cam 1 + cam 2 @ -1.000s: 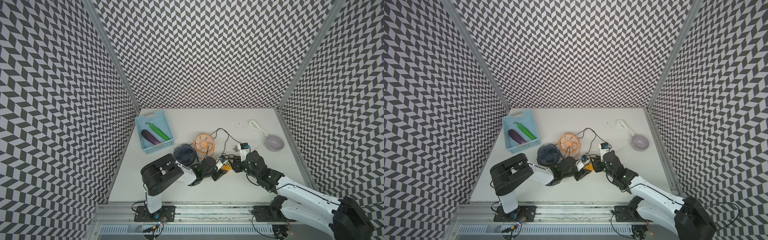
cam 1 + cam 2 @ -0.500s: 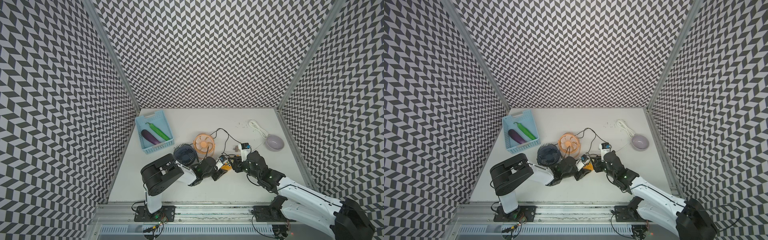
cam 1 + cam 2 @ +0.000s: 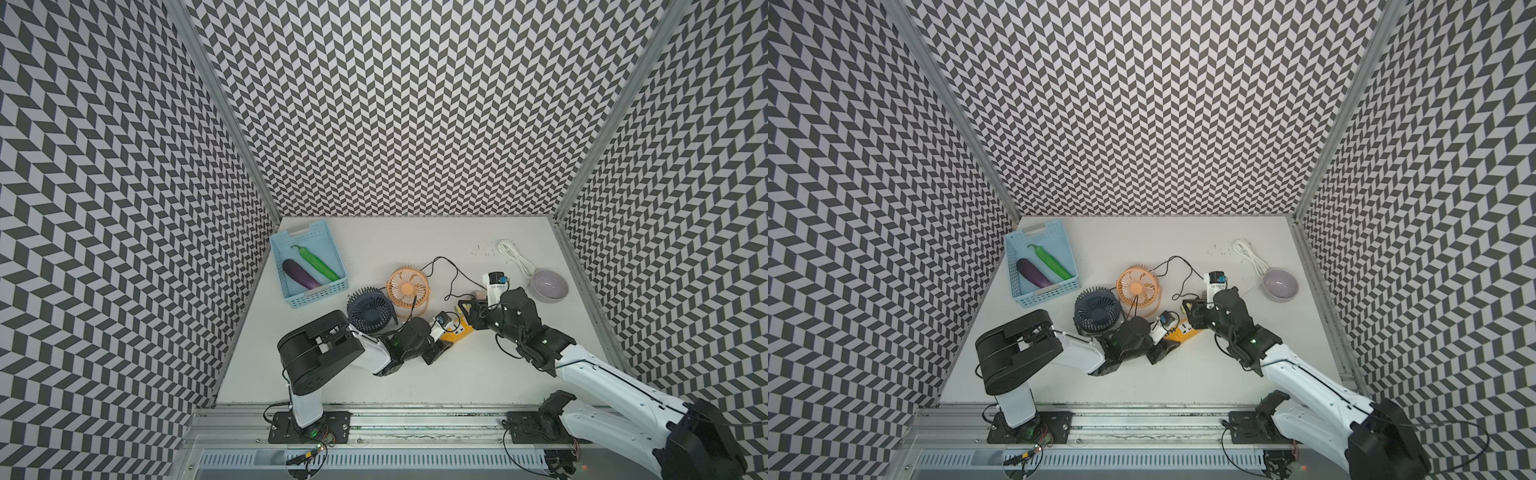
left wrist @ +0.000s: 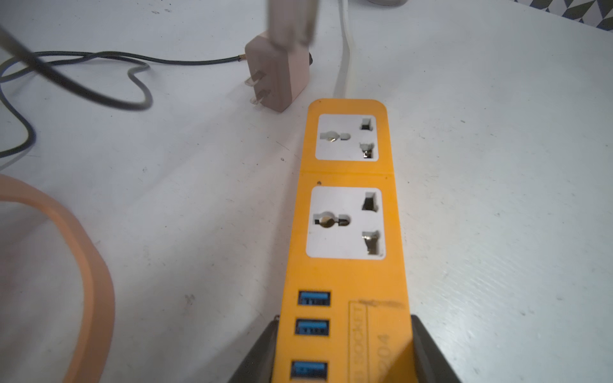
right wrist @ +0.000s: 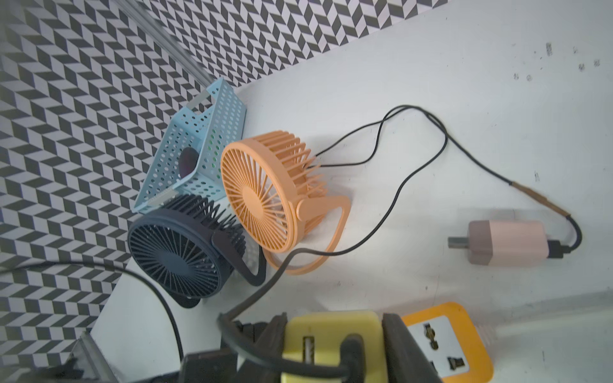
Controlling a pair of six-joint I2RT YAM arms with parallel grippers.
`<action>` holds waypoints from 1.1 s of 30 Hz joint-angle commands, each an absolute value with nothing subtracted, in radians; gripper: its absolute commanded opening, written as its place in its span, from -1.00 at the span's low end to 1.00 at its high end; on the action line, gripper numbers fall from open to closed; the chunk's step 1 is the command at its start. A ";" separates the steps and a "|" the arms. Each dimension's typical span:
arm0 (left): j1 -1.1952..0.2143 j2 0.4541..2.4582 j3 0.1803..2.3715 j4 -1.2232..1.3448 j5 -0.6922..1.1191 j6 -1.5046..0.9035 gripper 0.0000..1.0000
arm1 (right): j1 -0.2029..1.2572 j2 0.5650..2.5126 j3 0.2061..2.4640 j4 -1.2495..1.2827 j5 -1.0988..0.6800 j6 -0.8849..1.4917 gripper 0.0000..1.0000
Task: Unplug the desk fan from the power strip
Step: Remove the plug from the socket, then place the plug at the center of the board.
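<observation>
**Strip pinned, yellow adapter gripped**

The power strip (image 4: 345, 232) is laid flat near the middle of the table (image 3: 415, 374), a little toward its front edge; its USB end is pinched between the fingers of the left gripper (image 4: 345, 318); both white sockets are seen empty; a yellow adapter (image 5: 331, 331), with a black cable plugged into it, is clamped between the fingers of the right gripper (image 5: 335, 316), just beside the strip's socket end; a pink adapter (image 5: 507, 242) is seen lying on the table nearby, prongs bare.

Strip (image 4: 345, 232): orange, flat on table (image 4: 497, 165), both sockets empty (USB ports blue). Orange fan (image 5: 262, 192) upright; pink plug (image 5: 507, 243) lies loose nearby.
</observation>
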State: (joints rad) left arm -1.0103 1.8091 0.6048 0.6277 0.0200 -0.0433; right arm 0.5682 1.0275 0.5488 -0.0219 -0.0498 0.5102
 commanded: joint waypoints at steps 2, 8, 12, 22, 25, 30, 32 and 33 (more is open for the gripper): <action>-1.020 1.789 0.589 0.617 0.014 -0.060 -0.44 | 0.524 1.092 0.630 0.027 -0.103 0.523 -0.66; -1.022 1.793 0.593 0.617 0.017 -0.057 -0.40 | 0.418 1.269 0.752 0.017 -0.246 0.554 -0.66; -1.022 1.793 0.592 0.616 0.017 -0.057 -0.30 | 0.370 1.421 0.836 -0.029 -0.372 0.554 -0.65; -1.022 1.798 0.594 0.623 0.021 -0.048 -0.31 | 0.355 1.558 0.831 -0.044 -0.486 0.544 -0.64; -1.022 1.802 0.597 0.623 0.022 -0.048 -0.31 | 0.354 1.574 0.803 -0.017 -0.472 0.549 -0.64; -1.022 1.801 0.597 0.624 0.021 -0.048 -0.31 | 0.351 1.621 0.806 -0.008 -0.477 0.548 -0.60; -1.022 1.799 0.594 0.625 0.019 -0.048 -0.31 | 0.348 1.637 0.814 -0.007 -0.471 0.544 -0.59; -1.021 1.799 0.593 0.626 0.020 -0.048 -0.31 | 0.346 1.647 0.820 -0.008 -0.472 0.543 -0.56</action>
State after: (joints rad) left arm -1.0142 1.8072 0.6029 0.6273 0.0147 -0.0456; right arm 0.3546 1.6279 0.8097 -0.0628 -0.4622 0.5503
